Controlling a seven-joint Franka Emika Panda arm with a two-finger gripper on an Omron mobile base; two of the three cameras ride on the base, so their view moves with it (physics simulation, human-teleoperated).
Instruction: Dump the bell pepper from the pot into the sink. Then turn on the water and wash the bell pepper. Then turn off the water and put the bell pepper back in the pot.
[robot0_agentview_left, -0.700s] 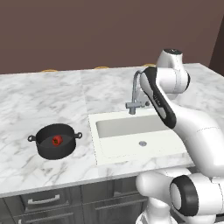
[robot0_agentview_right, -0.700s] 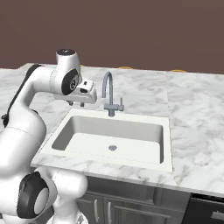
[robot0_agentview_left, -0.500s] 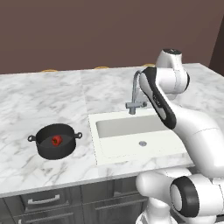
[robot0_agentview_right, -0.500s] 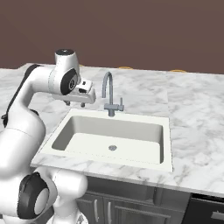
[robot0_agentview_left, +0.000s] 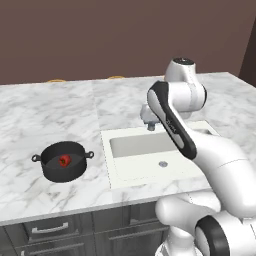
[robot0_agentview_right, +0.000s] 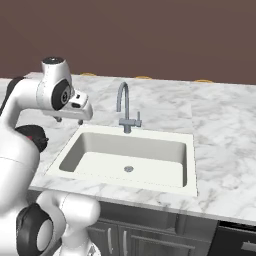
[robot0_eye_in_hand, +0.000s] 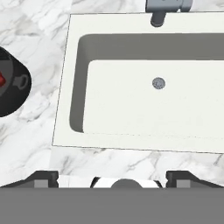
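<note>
Marble counter (robot0_agentview_left: 65, 115) with white rectangular sink (robot0_agentview_left: 150, 172).
Round red bell pepper (robot0_agentview_left: 64, 160) sits in squat black pot (robot0_agentview_left: 62, 161), well left of the raised, spread-open gripper (robot0_agentview_right: 70, 119).

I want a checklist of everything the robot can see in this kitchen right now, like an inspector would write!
Surface: grey-veined white marble counter, dry, unmarked.
Job's things: squat round black pot stands upright on the counter left of the sink; tiny red bell pepper lies inside it; wide rectangular white sink holds nothing, round metal drain bare; no water running.
Clutter: nothing seen.
Grippers: gripper hangs above the counter at the sink's left edge, nothing between the jaws; they stand wide apart in the hand view.
Cables: nothing seen.
Surroundings: curved grey metal faucet behind the basin, brown wall, dark cabinet fronts below.
</note>
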